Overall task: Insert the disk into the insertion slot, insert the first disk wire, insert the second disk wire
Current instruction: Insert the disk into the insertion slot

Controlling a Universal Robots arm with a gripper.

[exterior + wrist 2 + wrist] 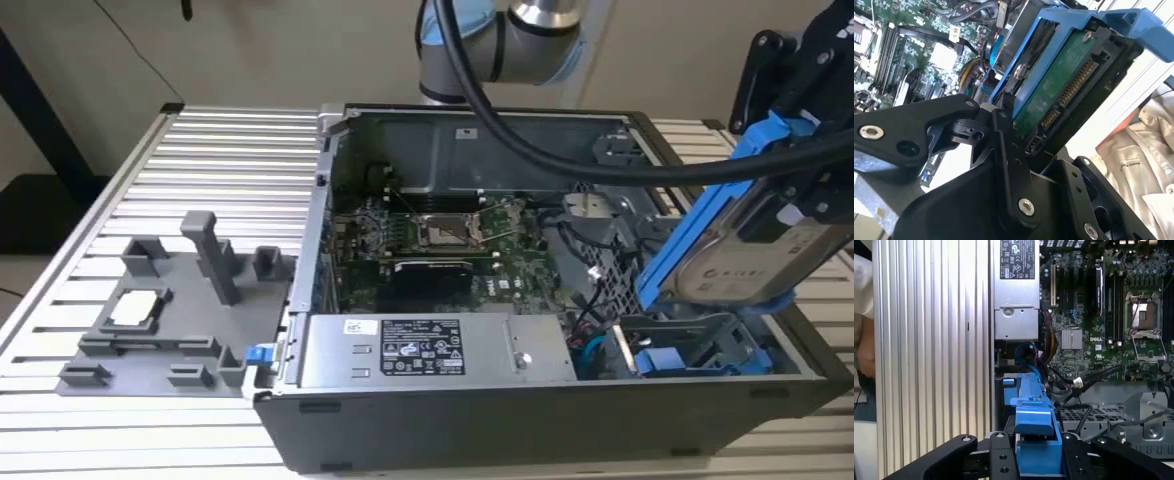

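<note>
My black gripper (790, 150) is shut on the disk (747, 255), a silver drive in a bright blue carrier frame. The disk hangs tilted over the right end of the open computer case, in the exterior view. Just below it sits the insertion slot (694, 335), a bay of the grey drive cage with a perforated side wall (607, 275). The disk's lower edge hangs close above the bay. In the second wrist view the disk (1064, 85) shows its green board and connectors, clamped by my gripper (1019, 120). The first wrist view shows the blue frame (1034, 425) edge-on in my gripper (1036, 452).
Another blue-fronted carrier (674, 362) sits low in the cage, beside loose cables (594, 345). The silver power-supply box (414, 350) and motherboard (441, 240) fill the case. A grey fixture (174, 310) lies on the slatted table (200, 150). A person's sleeve (1139, 150) is close by.
</note>
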